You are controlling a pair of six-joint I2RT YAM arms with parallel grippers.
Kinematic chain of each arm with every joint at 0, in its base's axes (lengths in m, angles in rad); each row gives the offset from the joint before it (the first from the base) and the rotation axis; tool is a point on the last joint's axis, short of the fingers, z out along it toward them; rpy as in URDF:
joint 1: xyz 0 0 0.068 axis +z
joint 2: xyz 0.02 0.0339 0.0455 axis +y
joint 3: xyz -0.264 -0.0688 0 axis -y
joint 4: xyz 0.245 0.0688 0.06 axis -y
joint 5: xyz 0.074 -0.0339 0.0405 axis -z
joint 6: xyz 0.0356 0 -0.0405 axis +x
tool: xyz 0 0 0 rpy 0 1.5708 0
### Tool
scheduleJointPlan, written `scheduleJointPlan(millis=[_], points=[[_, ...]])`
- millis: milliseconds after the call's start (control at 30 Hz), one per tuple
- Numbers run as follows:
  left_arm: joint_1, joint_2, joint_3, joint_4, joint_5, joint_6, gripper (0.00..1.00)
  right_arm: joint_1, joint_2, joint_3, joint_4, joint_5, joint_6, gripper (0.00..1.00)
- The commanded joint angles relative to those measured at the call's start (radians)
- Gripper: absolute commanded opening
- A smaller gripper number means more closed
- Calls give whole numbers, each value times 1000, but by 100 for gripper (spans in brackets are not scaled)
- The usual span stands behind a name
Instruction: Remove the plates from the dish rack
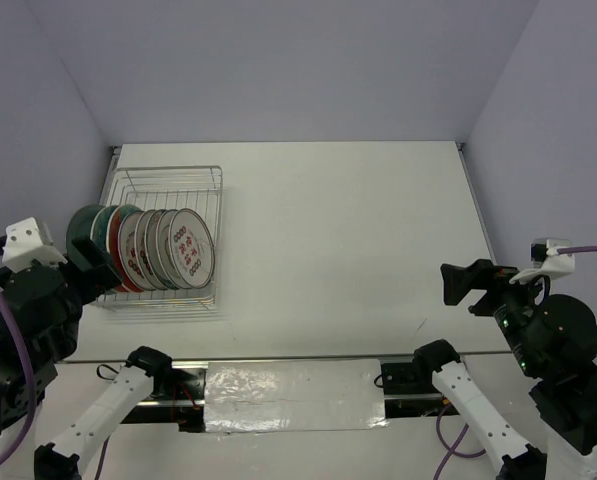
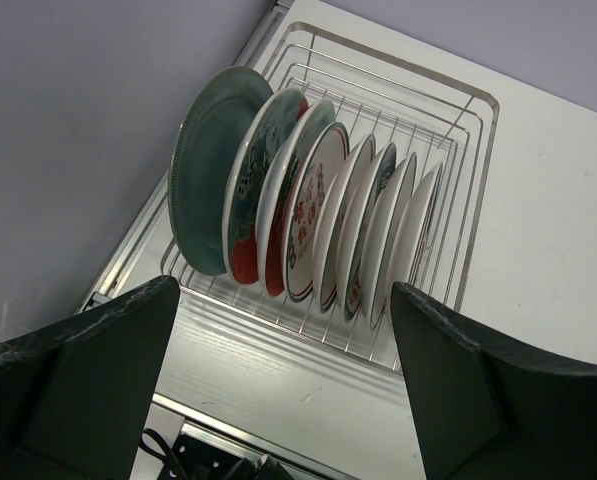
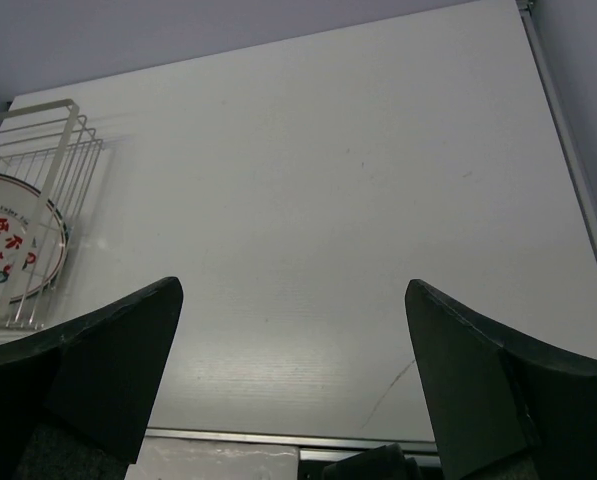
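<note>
The dish rack [image 1: 173,168] sits on the tabletop [image 1: 348,230] at the left of the top view. The plates [image 1: 163,248] stand on edge in a row in its lower half, with the dark teal plate [image 1: 81,232] leftmost. The left end effector [image 2: 283,300] is open, near the rack's left side. The right end effector [image 3: 293,290] is open at the frame's right, well apart from the rack.

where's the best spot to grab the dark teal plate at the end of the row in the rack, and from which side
Pinch the dark teal plate by its top rim, from above. It stands on edge at the end of the row, outer face bare, rim higher than its neighbours: one finger on that face, one in the narrow gap behind.
</note>
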State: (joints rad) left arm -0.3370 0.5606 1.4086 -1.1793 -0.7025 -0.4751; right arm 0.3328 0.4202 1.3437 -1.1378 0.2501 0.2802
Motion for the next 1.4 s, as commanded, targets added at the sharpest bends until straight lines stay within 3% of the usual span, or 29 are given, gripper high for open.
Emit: scheduleJointPlan(millis=[0,200,400,533,900,1233,1333,1367], points=[[-4,30,43,1,-5,-14,100,-6,-4,38,-8,20,7,100],[-4,76,59,18,31,-26,100,-3,-29,18,21,-54,2,100],[-2,267,84,67,99,-37,99,-3,17,-18,42,-112,42,100],[-5,407,23,182,182,-52,92,-5,31,-70,104,-160,57,100],[-77,591,-151,271,101,-148,68,-3,42,-255,181,-186,59,100],[-77,627,-286,343,78,-174,56,-6,35,-299,210,-229,50,100],[-76,639,-313,366,101,-181,50,-5,37,-307,216,-242,50,100],[-77,642,-319,369,107,-181,44,-6,40,-307,219,-245,51,100]])
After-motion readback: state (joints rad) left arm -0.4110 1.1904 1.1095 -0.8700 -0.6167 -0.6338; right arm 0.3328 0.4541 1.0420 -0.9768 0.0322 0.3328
